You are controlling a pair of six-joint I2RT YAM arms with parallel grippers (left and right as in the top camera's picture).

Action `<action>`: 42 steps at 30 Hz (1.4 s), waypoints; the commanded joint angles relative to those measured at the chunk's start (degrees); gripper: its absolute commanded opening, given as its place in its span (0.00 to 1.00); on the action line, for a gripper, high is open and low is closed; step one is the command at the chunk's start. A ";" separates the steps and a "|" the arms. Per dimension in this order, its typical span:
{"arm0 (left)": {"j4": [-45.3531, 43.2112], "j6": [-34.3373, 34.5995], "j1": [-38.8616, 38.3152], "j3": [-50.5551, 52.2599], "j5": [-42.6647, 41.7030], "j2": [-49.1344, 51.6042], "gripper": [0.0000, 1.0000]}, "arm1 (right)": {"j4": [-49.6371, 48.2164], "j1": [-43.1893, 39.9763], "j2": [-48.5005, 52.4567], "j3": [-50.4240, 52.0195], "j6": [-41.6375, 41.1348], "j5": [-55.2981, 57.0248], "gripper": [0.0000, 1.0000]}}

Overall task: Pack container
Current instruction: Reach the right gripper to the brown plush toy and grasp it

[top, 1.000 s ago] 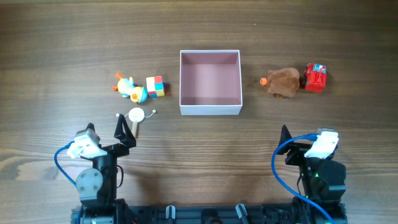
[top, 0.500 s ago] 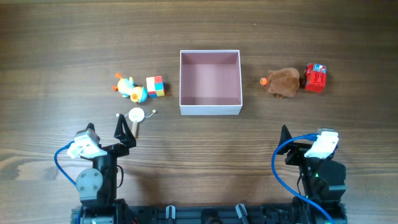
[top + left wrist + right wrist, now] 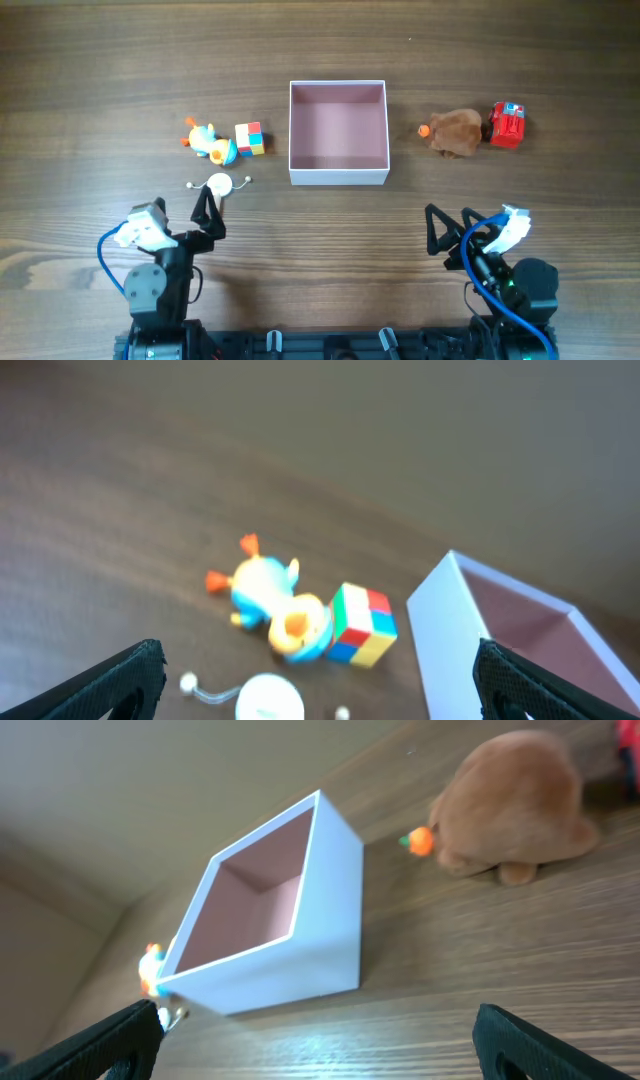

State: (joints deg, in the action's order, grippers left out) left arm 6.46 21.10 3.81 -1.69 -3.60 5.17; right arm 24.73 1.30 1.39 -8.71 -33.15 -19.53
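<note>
Both arms have shifted since 0.5 s ago: from overhead, the right gripper (image 3: 448,222) has swung left towards mid-table and the left gripper (image 3: 207,210) has edged slightly right, while the toys and the box lie as they did. From this view the container (image 3: 338,176) sits open side up at the middle of the table (image 3: 90,60), well apart from both grippers, ahead and right of the left one, ahead and left of the right one. A white round toy (image 3: 218,184) lies just beside the left gripper's tips; a multicoloured cube (image 3: 250,138) and a duck toy (image 3: 207,141) lie left of the box, a brown plush (image 3: 456,131) and a red toy (image 3: 507,124) right of it (the red toy's markings are too small to read). On the left wrist view, the 2 fingertips (image 3: 130,670) sit in the bottom corners, spread wide with nothing gripped; the container's white corner stands ahead to the right, the cube just beside the duck, all somewhat blurred. On the right wrist view, the fingertips (image 3: 510,1038) are likewise spread and hold nothing; the container lies ahead to the left, its pink inside showing, and the plush sits upper right.
</note>
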 commanded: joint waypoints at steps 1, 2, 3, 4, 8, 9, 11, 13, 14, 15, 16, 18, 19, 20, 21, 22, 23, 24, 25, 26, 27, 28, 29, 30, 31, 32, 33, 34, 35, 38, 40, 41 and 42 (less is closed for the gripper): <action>2.43 2.08 -0.33 -3.72 -1.95 5.18 0.99 | -0.26 -0.20 4.57 -3.04 3.06 -3.72 0.99; 2.78 2.08 -0.33 -5.11 -1.95 6.67 1.00 | -0.13 -0.20 6.01 -4.04 4.09 -3.74 1.00; 3.10 2.03 -0.33 -6.45 -1.92 7.96 1.00 | 0.15 -0.20 8.15 -5.57 5.64 -3.69 0.99; 3.76 1.62 -0.33 -8.96 -1.92 10.32 1.00 | 0.59 -0.20 11.17 -7.82 7.98 -3.67 1.00; 7.72 1.57 -0.33 -18.49 -1.27 18.51 1.00 | 4.87 -0.20 22.45 -17.59 14.01 -0.87 1.00; 8.72 1.03 -0.33 -21.05 -1.31 20.76 1.00 | 6.54 -0.20 25.70 -20.72 15.47 0.02 1.00; 11.26 -1.05 -0.33 -26.51 -1.31 25.53 1.00 | 10.08 -0.20 31.82 -26.91 18.03 1.68 1.00; 14.49 -3.19 -0.33 -32.54 -1.27 30.86 1.00 | 13.94 -0.20 38.71 -33.99 18.71 4.09 0.99; 15.58 -3.93 -0.33 -34.51 -1.29 32.68 1.00 | 15.41 -0.20 41.00 -36.48 19.10 4.61 0.99; 17.00 -4.76 -0.33 -37.13 -1.16 35.15 1.00 | 17.40 -0.20 44.09 -39.93 20.26 4.76 0.99; 18.53 -5.44 -0.26 -40.09 -0.70 38.01 1.00 | 19.26 -0.20 46.99 -43.17 21.55 4.81 0.99; 20.28 -5.95 -0.09 -43.76 -0.04 42.01 1.00 | 22.69 -0.20 51.95 -48.94 22.56 6.10 1.00; 21.40 -5.97 -0.04 -46.10 0.70 44.76 1.00 | 24.81 -0.20 55.34 -52.72 22.69 7.87 1.00; 22.14 -5.97 -0.07 -47.84 1.90 46.99 1.00 | 26.25 -0.20 58.03 -55.63 22.77 9.79 0.99; 22.80 -5.97 -0.04 -49.31 3.10 49.00 1.00 | 27.80 -0.20 61.24 -58.88 23.54 12.96 1.00; 23.28 -5.95 -0.04 -50.42 4.31 50.84 1.00 | 28.57 -0.20 63.19 -60.81 24.41 14.69 1.00; 23.63 -5.95 -0.04 -51.23 5.25 52.46 1.00 | 29.33 -0.20 65.75 -63.23 25.03 16.87 1.00; 23.61 -5.95 -0.04 -51.71 6.01 53.96 1.00 | 29.92 -0.20 68.06 -65.44 25.73 17.88 1.00; 23.52 -5.95 -0.04 -51.89 6.64 55.23 1.00 | 30.40 -0.20 70.29 -67.49 25.90 18.27 1.00; 23.37 -5.92 -0.04 -51.91 7.28 56.11 1.00 | 30.47 -0.20 72.19 -69.11 25.90 18.14 1.00; 23.39 -5.95 -0.04 -51.91 8.44 57.40 1.00 | 30.38 -0.20 73.92 -70.20 25.90 17.86 1.00; 23.41 -5.95 -0.04 -51.91 9.42 58.36 1.00 | 30.14 -0.20 75.30 -70.86 25.88 17.55 1.00; 23.45 -5.95 -0.04 -51.89 10.21 59.17 1.00 | 29.57 -0.20 76.46 -70.97 25.62 17.18 1.00; 23.52 -5.95 -0.04 -51.89 11.08 59.95 1.00 | 29.03 -0.20 77.48 -70.95 25.68 16.85 1.00; 23.69 -5.95 -0.04 -51.89 12.31 60.76 1.00 | 28.81 -0.20 78.71 -70.95 25.83 16.98 1.00; 23.91 -5.92 -0.04 -51.89 12.98 61.33 1.00 | 28.37 -0.20 80.08 -70.95 27.65 16.94 1.00; 24.13 -5.92 -0.07 -51.89 13.33 61.79 1.00 | 27.93 -0.20 81.37 -70.95 29.57 16.96 1.00; 24.41 -5.90 -0.07 -51.89 13.31 62.18 1.00 | 27.52 -0.20 82.82 -70.95 31.01 16.98 1.00; 24.57 -5.90 -0.07 -51.89 13.31 62.51 1.00 | 27.26 -0.20 84.32 -70.95 31.69 16.96 1.00; 24.68 -5.88 -0.07 -51.89 13.29 63.25 1.00 | 26.71 -0.20 89.00 -70.95 31.65 16.98 1.00; 24.68 -5.88 -0.07 -51.89 13.29 63.56 1.00 | 26.32 -0.20 92.83 -70.95 31.50 17.00 1.00; 24.68 -5.90 -0.07 -51.89 13.31 63.65 1.00 | 26.12 -0.20 94.73 -70.95 31.43 17.18 1.00; 24.68 -5.90 -0.07 -51.89 13.31 63.65 1.00 | 25.90 -0.20 96.45 -70.95 31.01 17.84 1.00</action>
State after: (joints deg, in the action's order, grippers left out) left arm 31.11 16.36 3.81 -52.56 8.38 68.34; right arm 51.11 1.30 92.47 -78.48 -3.09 -3.68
